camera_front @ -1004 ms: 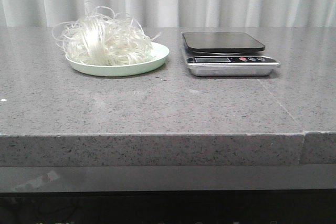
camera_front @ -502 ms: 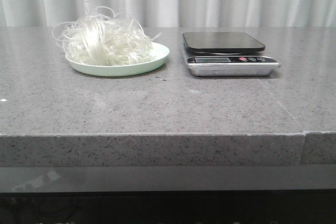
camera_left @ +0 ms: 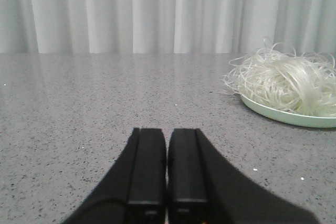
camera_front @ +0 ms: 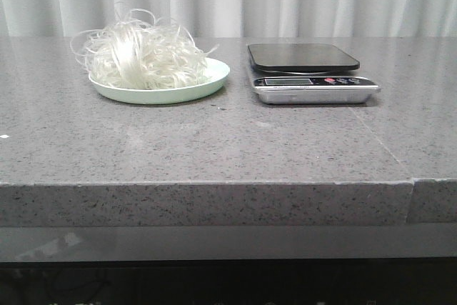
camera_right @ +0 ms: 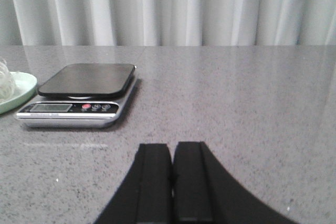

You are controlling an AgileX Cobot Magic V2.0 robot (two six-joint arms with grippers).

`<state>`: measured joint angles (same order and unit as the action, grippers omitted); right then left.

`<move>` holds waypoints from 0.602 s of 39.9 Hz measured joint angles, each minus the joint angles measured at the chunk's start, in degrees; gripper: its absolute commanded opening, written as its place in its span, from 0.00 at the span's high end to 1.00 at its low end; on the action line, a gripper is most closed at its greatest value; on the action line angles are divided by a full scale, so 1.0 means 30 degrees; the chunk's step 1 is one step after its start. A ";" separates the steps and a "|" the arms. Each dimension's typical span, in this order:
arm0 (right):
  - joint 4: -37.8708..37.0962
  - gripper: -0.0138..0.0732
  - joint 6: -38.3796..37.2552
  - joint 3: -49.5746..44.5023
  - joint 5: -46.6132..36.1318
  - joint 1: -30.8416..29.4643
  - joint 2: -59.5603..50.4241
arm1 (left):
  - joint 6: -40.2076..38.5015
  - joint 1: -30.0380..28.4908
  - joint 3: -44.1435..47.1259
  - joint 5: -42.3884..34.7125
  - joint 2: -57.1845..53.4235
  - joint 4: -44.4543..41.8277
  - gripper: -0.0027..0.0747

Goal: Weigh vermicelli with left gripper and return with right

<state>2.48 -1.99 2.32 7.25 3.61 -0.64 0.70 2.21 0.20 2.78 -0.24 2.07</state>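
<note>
Your vermicelli point(camera_front: 143, 55) sits on its plate point(camera_front: 214, 80), scale point(camera_front: 307, 69) bare: fits start or finish. Left hand point(camera_left: 167, 169) and right hand point(camera_right: 172, 179) pressed together, empty.

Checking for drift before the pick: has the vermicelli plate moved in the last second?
No. In the front view the plate holding the vermicelli sits at the same gap left of the scale as earlier.

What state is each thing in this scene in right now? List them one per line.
Vermicelli: loose heap on the plate, untouched.
Plate: flat on the table, holding the noodles.
Scale: platform bare, nothing being weighed.
Left claw: shut, holding nothing.
Right claw: shut, holding nothing.
</note>
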 measured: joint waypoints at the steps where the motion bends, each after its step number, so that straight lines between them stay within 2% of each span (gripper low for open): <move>1: 0.0043 0.66 0.0000 -0.0389 -0.0334 -0.0044 0.0000 | 0.0000 0.0000 0.0000 0.0000 0.0000 0.0000 0.76; 9: 0.0159 0.66 0.0000 -0.1278 -0.1571 -0.0044 0.0000 | 0.0000 0.0000 0.0000 0.0000 0.0000 0.0000 0.76; 24: 0.0187 0.66 0.0000 -0.1278 -0.1726 -0.0044 0.0000 | 0.0000 0.0000 0.0000 0.0000 0.0000 0.0000 0.76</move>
<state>3.04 -1.99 -1.52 2.07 3.48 -0.64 0.70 2.21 0.20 2.78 -0.24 2.07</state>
